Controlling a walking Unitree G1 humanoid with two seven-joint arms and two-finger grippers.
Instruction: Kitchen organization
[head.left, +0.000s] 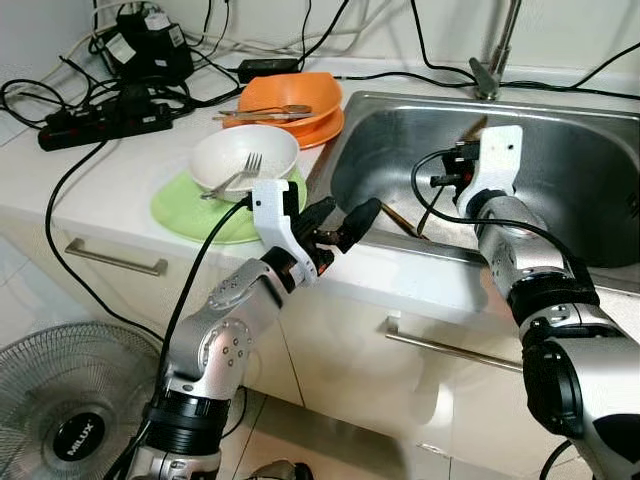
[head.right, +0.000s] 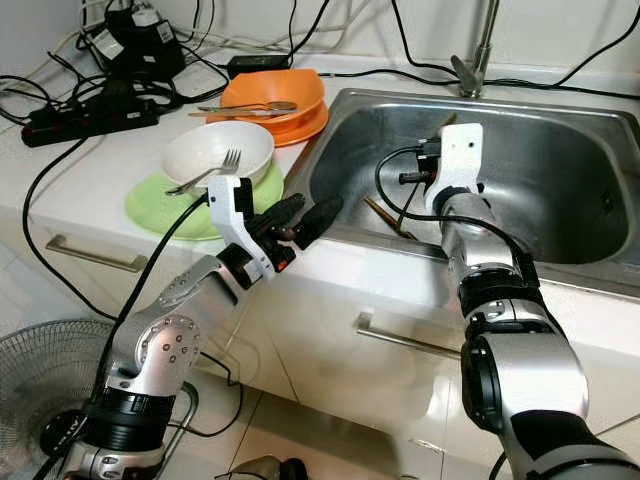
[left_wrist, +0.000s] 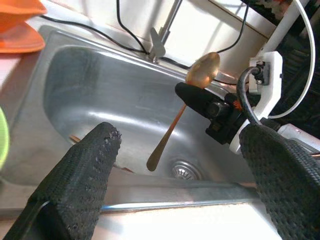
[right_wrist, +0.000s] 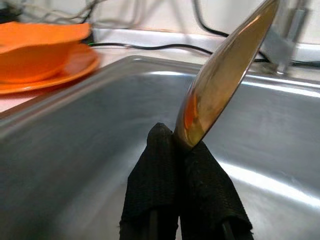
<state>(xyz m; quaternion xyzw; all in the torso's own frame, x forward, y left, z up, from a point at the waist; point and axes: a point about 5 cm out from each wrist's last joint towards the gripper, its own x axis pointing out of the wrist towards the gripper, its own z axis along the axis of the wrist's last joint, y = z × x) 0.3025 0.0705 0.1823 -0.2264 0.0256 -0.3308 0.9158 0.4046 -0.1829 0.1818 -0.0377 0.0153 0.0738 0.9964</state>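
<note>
Left tool (head.right: 300, 222) spread open at sink (head.right: 560, 130) rim, right arm over basin, white bowl (head.right: 218, 152) with fork (head.right: 205, 171) on desk (head.right: 80, 170)

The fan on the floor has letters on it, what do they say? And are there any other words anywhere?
"MILUX": white letters on the round black hub of the fan, behind its wire grille, on the floor at the robot's left.
The adapters at the back of the counter carry pale labels, too small and blurred to read.
The plates, bowls and sink show no writing.
</note>
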